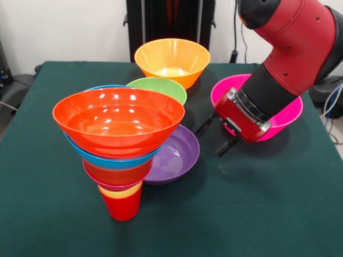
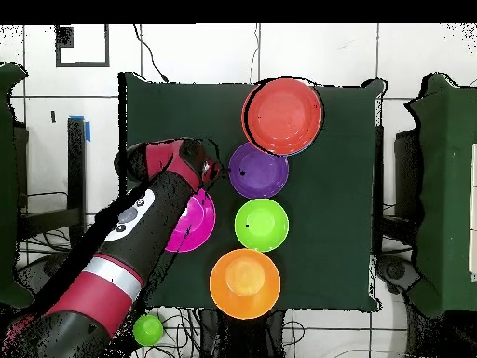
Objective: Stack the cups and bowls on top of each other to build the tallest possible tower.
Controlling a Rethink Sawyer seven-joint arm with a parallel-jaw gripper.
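tower (image 1: 120, 155) stands front-left on the green table (image 1: 278, 214): red cup (image 1: 123, 208) at the base, a yellow rim just above it, then crimson-pink, orange, blue, and a wide orange-red bowl (image 1: 118, 120) on top. stack widens upward and looks upright. in the overhead view the top bowl (image 2: 283, 116) hides everything under it.

purple bowl (image 1: 176, 155) sits just right of the tower, touching or nearly touching it, empty. green bowl (image 1: 159, 89) is behind the tower, partly hidden by the top bowl. light orange bowl (image 1: 172, 60) is further back, near the far table edge, touching or nearly touching the green 1.

gripper (image 1: 217, 136) hovers right of the purple bowl, tilted down toward the left, 2 black fingers (image 1: 205, 126) spread apart, nothing between them. magenta-pink bowl (image 1: 284, 115) is behind the wrist, mostly covered by the arm (image 1: 292, 48).

overhead: purple (image 2: 257, 170), green (image 2: 261, 224), light orange (image 2: 244, 282) run in a rough line, magenta-pink (image 2: 194, 224) beside the green 1, gripper (image 2: 213, 171) at the purple bowl's edge.
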